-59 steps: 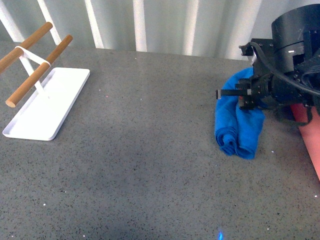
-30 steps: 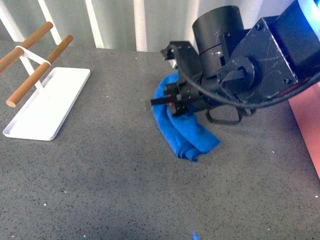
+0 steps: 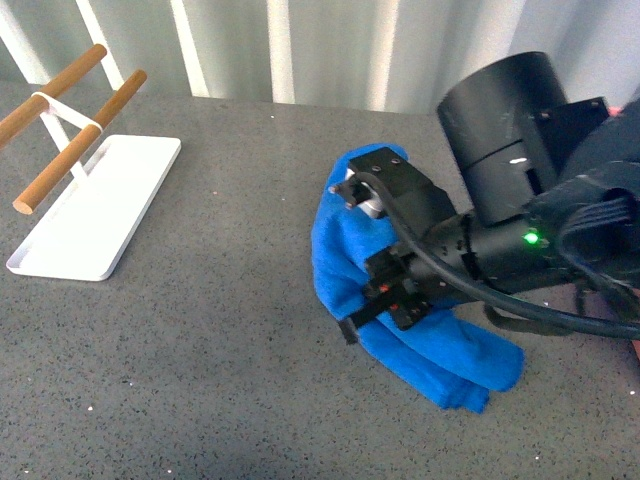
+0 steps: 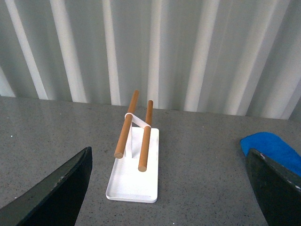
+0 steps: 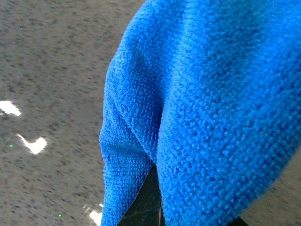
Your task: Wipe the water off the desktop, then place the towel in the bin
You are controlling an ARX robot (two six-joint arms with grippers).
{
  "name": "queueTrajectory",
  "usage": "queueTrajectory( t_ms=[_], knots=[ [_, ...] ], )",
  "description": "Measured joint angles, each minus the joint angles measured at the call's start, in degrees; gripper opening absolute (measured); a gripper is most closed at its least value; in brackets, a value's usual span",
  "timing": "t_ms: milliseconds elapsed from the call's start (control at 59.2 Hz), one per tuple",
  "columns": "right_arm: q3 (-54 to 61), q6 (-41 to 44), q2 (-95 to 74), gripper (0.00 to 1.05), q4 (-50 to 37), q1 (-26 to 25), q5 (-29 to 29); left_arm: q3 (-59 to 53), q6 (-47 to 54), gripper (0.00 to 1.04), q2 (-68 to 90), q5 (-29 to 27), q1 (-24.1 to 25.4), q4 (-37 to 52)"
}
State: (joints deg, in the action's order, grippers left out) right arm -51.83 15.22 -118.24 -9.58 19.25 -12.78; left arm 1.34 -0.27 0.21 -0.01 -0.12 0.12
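The blue towel [image 3: 338, 240] lies bunched on the dark grey speckled desktop [image 3: 220, 350], right of centre, trailing toward the front right. My right gripper [image 3: 378, 300] is shut on the towel and drags it along. In the right wrist view the towel [image 5: 211, 103] fills most of the frame over the desktop [image 5: 51, 70]. My left gripper [image 4: 167, 207] is open and empty above the desktop; it is out of the front view. The towel's edge [image 4: 273, 146] shows beside its one finger [image 4: 277, 193]. Only a pink sliver of the bin [image 3: 637, 352] shows, behind the right arm.
A flat white tray [image 3: 90, 215] with two wooden rods [image 3: 75, 140] stands at the back left; it also shows in the left wrist view [image 4: 134, 183]. A ribbed grey wall [image 3: 300, 50] runs behind the desktop. Small bright glints [image 5: 33, 143] lie on the surface beside the towel.
My right gripper has dragged the towel from the right side leftward, then toward the front. The towel now trails out behind it to the front right.
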Motion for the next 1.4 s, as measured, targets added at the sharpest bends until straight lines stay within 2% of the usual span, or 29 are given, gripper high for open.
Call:
queueTrajectory(
  t_ms=[186, 372, 575, 727, 913, 1116, 1302, 1403],
  knots=[
    [0.02, 3.04, 4.81, 0.04, 3.13, -5.09, 0.26, 0.00, 0.00, 0.98, 0.00, 0.00, 0.00, 0.00],
    [-1.95, 4.24, 9.90, 0.04, 6.45, -6.82, 0.24, 0.00, 0.00, 0.98, 0.00, 0.00, 0.00, 0.00],
    [-8.96, 3.37, 17.18, 0.04, 12.09, -7.56, 0.13, 0.00, 0.00, 0.98, 0.00, 0.00, 0.00, 0.00],
    [-16.35, 0.61, 25.62, 0.04, 16.28, -10.34, -0.96, 0.00, 0.00, 0.98, 0.00, 0.00, 0.00, 0.00],
    [-21.88, -0.39, 33.73, 0.04, 22.10, -20.98, -4.90, 0.00, 0.00, 0.98, 0.00, 0.00, 0.00, 0.00],
    [-17.29, 1.29, 33.14, 0.04, 21.97, -33.57, -8.13, 0.00, 0.00, 0.98, 0.02, 0.00, 0.00, 0.00],
    [-12.35, 3.91, 27.02, 0.04, 19.56, -38.86, -5.97, 0.00, 0.00, 0.98, 0.00, 0.00, 0.00, 0.00],
    [-10.62, 4.61, 22.99, 0.04, 18.43, -39.60, -4.00, 0.00, 0.00, 0.98, 0.00, 0.00, 0.00, 0.00]
  ],
)
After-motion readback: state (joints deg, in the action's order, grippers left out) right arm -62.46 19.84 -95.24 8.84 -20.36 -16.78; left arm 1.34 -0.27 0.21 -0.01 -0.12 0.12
